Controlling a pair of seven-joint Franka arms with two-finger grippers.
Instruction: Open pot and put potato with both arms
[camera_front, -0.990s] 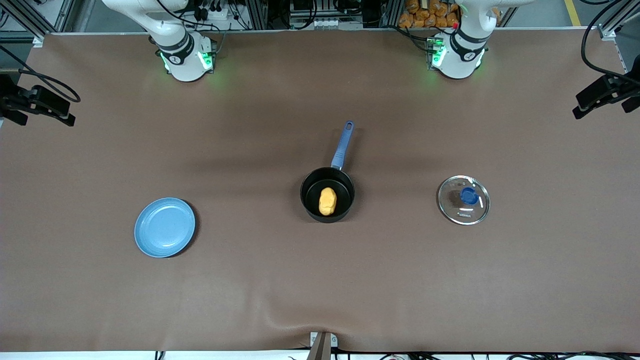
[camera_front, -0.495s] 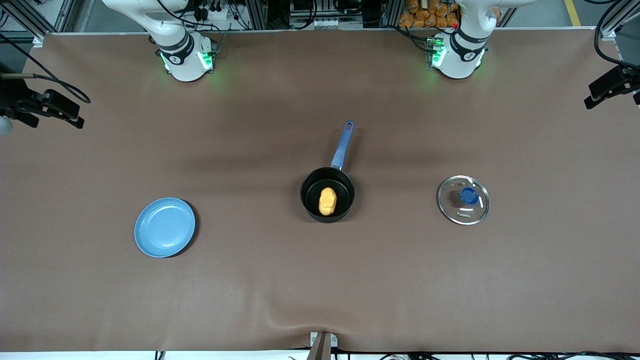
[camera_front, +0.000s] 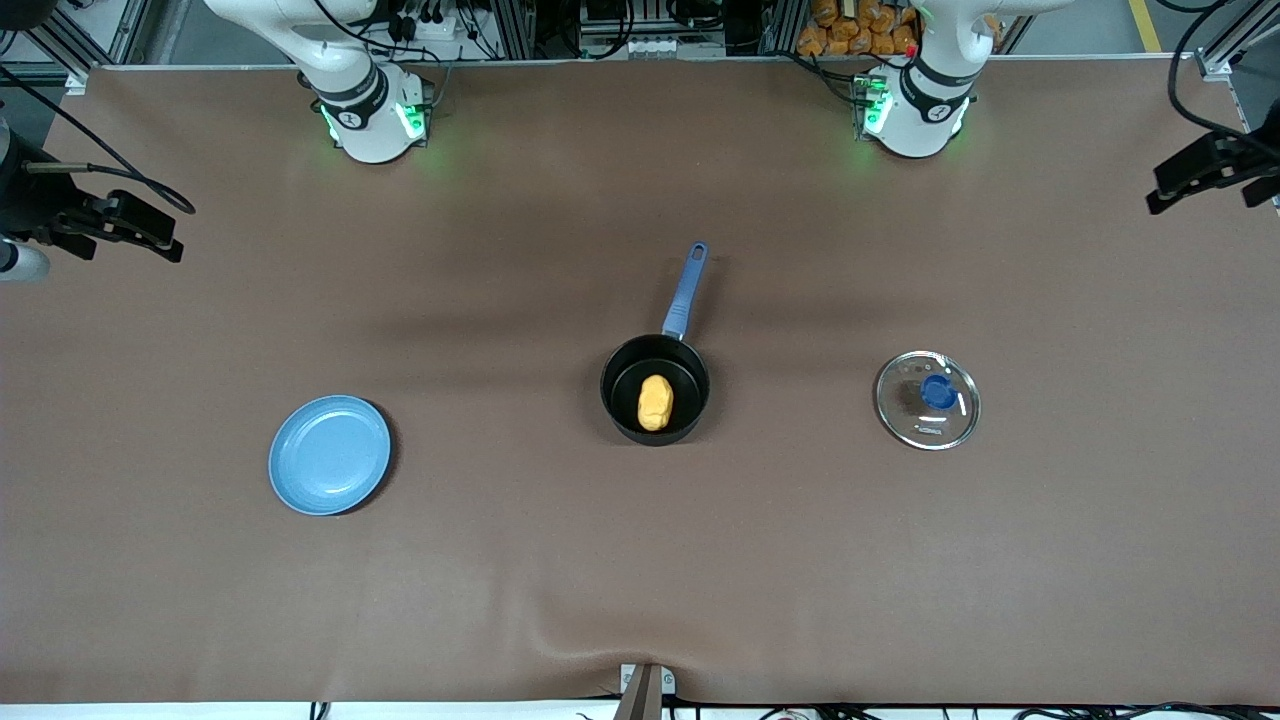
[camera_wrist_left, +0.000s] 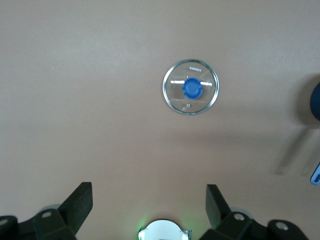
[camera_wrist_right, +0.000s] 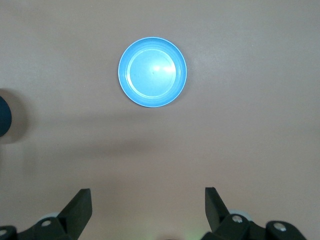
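Note:
The black pot (camera_front: 655, 388) with its blue handle (camera_front: 685, 290) stands uncovered mid-table. The yellow-orange potato (camera_front: 654, 402) lies inside it. The glass lid (camera_front: 927, 399) with a blue knob lies flat on the table toward the left arm's end; it also shows in the left wrist view (camera_wrist_left: 191, 87). My left gripper (camera_front: 1165, 190) hangs high over that end of the table, open and empty (camera_wrist_left: 148, 200). My right gripper (camera_front: 150, 232) hangs high over the right arm's end, open and empty (camera_wrist_right: 147, 205).
A light-blue plate (camera_front: 329, 455) lies toward the right arm's end, also in the right wrist view (camera_wrist_right: 152, 72). The pot's edge shows at the border of each wrist view (camera_wrist_left: 315, 100) (camera_wrist_right: 4, 115). The brown mat (camera_front: 640, 560) covers the table.
Both grippers have shifted a little at the ends of the table; the right one has drifted inward. Pot, potato, lid and plate have not moved.

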